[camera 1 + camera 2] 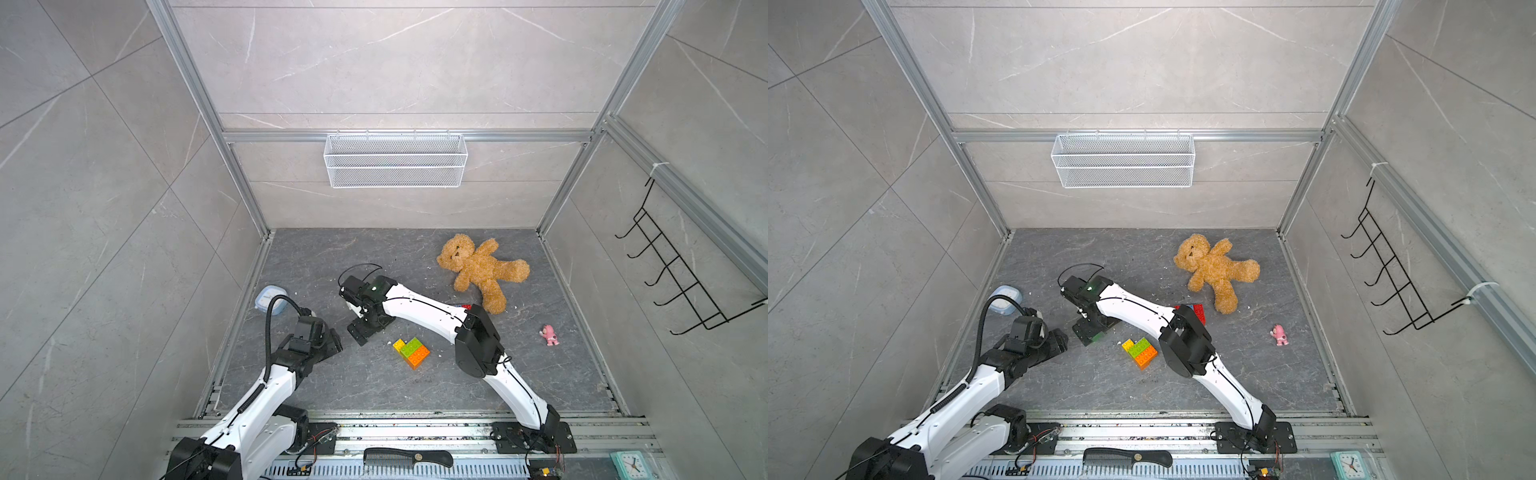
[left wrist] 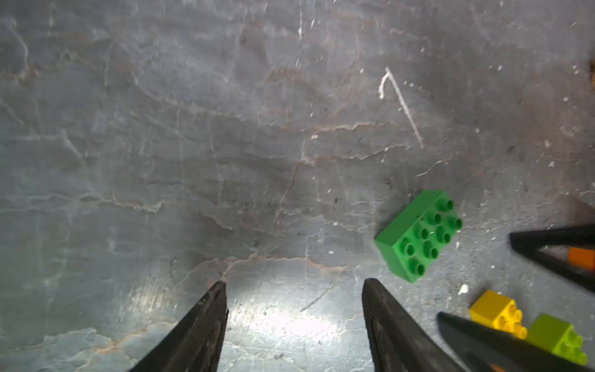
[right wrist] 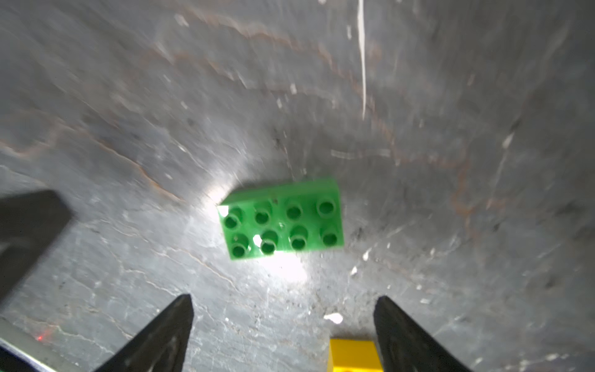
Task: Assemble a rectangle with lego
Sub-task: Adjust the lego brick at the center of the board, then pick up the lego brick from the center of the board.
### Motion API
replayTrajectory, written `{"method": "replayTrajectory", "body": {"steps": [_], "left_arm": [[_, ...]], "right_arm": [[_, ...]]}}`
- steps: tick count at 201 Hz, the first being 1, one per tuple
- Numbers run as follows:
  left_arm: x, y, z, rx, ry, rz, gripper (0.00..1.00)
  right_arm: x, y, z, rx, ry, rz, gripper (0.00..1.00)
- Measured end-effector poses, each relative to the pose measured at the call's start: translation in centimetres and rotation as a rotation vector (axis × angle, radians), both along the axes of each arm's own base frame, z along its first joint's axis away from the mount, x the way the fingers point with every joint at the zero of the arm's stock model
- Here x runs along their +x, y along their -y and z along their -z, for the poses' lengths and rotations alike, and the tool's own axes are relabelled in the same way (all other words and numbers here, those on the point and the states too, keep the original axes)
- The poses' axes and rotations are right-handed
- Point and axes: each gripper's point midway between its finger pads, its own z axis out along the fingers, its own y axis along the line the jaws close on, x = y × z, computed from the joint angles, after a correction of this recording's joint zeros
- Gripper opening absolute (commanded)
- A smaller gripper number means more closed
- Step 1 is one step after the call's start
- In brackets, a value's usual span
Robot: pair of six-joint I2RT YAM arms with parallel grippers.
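My right claw [image 3: 285, 301] hangs low over the table [image 1: 340, 386] with its jaws spread wide and nothing between them. Just ahead of its fingertips lies a green brick [image 3: 281, 222], flat on the table with its studs up, touching neither finger. A yellow brick [image 3: 352, 354] sits close beside one finger of that claw (only part of it shows in the right wrist view).

My left claw [image 2: 294, 285] is also parted and empty, with bare table between its fingers. From the left wrist view the green brick lies off to one side, near my fingers but apart from them, and the right claw's two dark fingers reach in just past it.

In both top views the yellow brick is pressed together with a lime brick [image 1: 411, 345] and an orange brick [image 1: 418, 357] in a small stepped cluster near the middle of the table, just beside my right claw and apart from the green brick. A red brick [image 1: 1198, 311] peeks out from behind my right arm, near the foot of a teddy bear [image 1: 478, 270] lying on its back toward the far right. A pink figurine [image 1: 550, 336] stands well apart from all the bricks, out on my right.
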Motion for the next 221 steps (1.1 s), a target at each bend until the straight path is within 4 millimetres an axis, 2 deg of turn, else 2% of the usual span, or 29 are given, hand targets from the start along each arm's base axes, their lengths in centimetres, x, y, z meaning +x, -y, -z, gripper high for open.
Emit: {"method": "replayTrajectory", "body": {"steps": [21, 48, 85, 173, 221], "left_arm": [[-0.2, -0.1, 0.2, -0.001, -0.008, -0.009, 0.69], [-0.2, -0.1, 0.3, 0.002, -0.019, -0.017, 0.69], [-0.1, -0.1, 0.1, 0.000, -0.017, -0.019, 0.68], [-0.1, -0.1, 0.2, 0.000, -0.022, -0.020, 0.67], [-0.1, -0.1, 0.1, 0.001, -0.022, -0.020, 0.67]], "right_arm": [[0.8, -1.2, 0.0, 0.009, 0.019, -0.031, 0.90], [1.7, -2.1, 1.5, -0.012, 0.026, -0.060, 0.85], [1.3, -1.3, 3.7, -0.078, -0.004, -0.082, 0.78], [1.4, -0.9, 3.7, -0.097, 0.005, -0.086, 0.62], [1.5, -0.9, 3.7, -0.099, 0.009, -0.085, 0.50]]}}
